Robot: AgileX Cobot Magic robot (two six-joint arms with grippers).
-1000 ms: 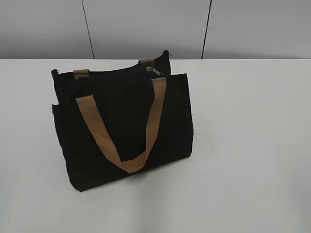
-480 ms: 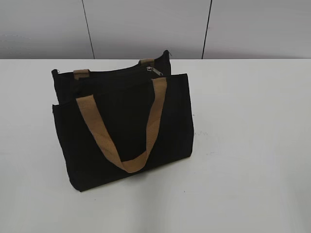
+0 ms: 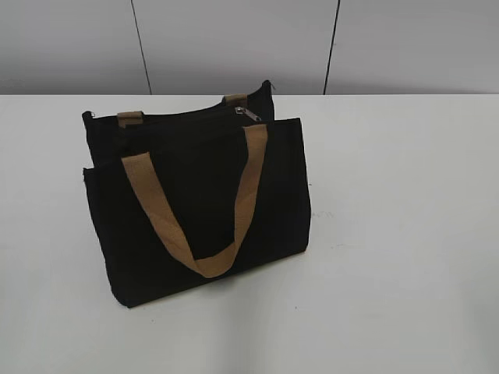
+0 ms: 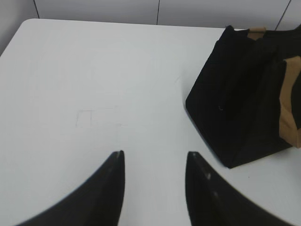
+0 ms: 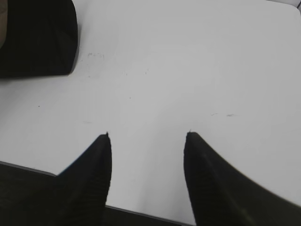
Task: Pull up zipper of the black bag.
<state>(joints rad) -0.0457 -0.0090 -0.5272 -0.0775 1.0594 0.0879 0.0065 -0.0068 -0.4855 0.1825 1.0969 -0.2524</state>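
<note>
The black bag (image 3: 199, 195) stands upright on the white table, left of centre in the exterior view, with a tan handle (image 3: 195, 210) hanging down its front. The zipper's silver pull tab (image 3: 249, 114) sits near the right end of the bag's top edge. Neither arm shows in the exterior view. My left gripper (image 4: 154, 153) is open and empty above bare table, with the bag (image 4: 244, 94) to its right. My right gripper (image 5: 147, 134) is open and empty near the table's front edge, with a corner of the bag (image 5: 37, 37) at the upper left.
The white table (image 3: 405, 234) runs to a grey panelled wall (image 3: 234, 47) behind. A second tan handle (image 3: 131, 118) pokes up at the bag's back edge. The table's front edge (image 5: 141, 212) lies just below my right gripper.
</note>
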